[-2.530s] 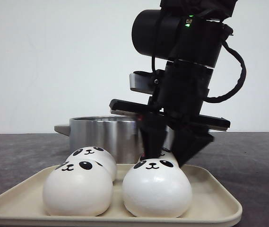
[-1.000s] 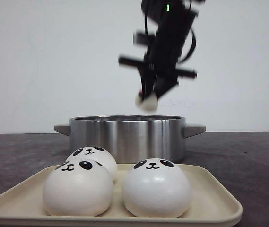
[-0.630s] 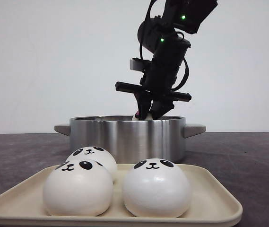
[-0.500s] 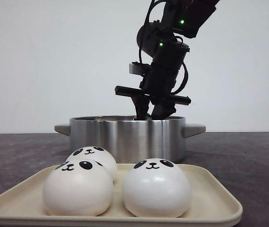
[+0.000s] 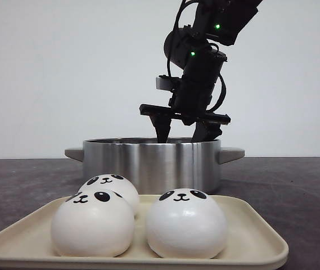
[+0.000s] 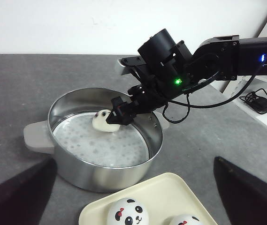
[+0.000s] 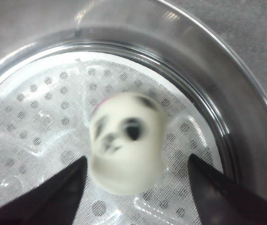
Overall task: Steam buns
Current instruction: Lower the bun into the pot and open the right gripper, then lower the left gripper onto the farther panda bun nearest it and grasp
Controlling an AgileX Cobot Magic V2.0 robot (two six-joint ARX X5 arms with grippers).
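Three white panda-faced buns (image 5: 92, 222) (image 5: 186, 222) (image 5: 110, 188) sit on the cream tray (image 5: 249, 250) at the front. Behind it stands the steel pot (image 5: 148, 163). My right gripper (image 5: 183, 134) hangs open at the pot's rim. One more bun (image 7: 127, 140), blurred, lies between its spread fingers (image 7: 58, 197) on the perforated liner; the left wrist view shows this bun (image 6: 101, 120) inside the pot (image 6: 100, 171) too. My left gripper (image 6: 133, 161) is open and empty, back from the pot, above the tray (image 6: 171, 187) with two buns (image 6: 127, 213) (image 6: 182, 220) showing.
The pot has side handles (image 5: 231, 153) (image 6: 37, 137). A dark grey tabletop (image 6: 227, 140) runs around pot and tray. The right arm (image 6: 227, 51) reaches in from the right. A cable and white items (image 6: 260, 101) lie at the table's right edge.
My right gripper lifted a bun off the tray, carried it over the pot, lowered it and opened. The bun has dropped free onto the liner.
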